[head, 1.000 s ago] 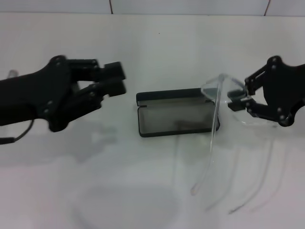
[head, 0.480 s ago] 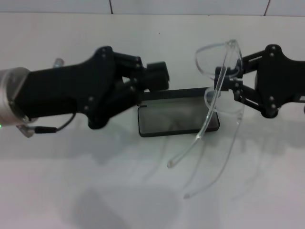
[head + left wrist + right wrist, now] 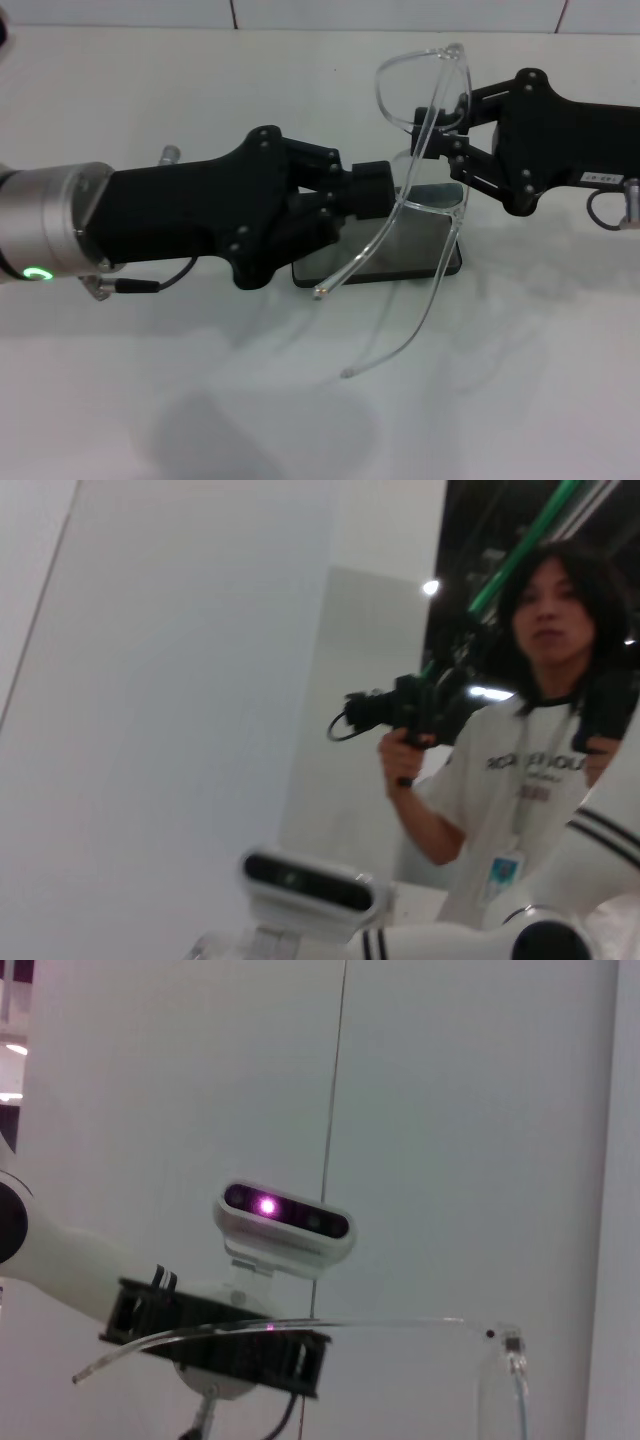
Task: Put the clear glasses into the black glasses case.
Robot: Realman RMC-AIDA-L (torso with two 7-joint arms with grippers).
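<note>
The clear glasses (image 3: 418, 88) hang in the air above the table, and my right gripper (image 3: 456, 142) is shut on their frame beside the lens. Their two long temple arms slant down and to the left, across the black glasses case (image 3: 425, 250). The case lies open on the table with its grey lining up, and my left arm hides its left part. My left gripper (image 3: 376, 190) hovers over the case with its tip close to the nearer temple arm. One temple arm (image 3: 300, 1325) also crosses the right wrist view.
The white table (image 3: 520, 380) spreads around the case, with a tiled wall behind it. The left wrist view shows a person holding a camera (image 3: 400, 705) and the robot's right wrist camera (image 3: 305, 880).
My left arm has swung right, from the table's left side to over the case. My right gripper has lifted the glasses and carried them left, so the temple arms now cross the case.
</note>
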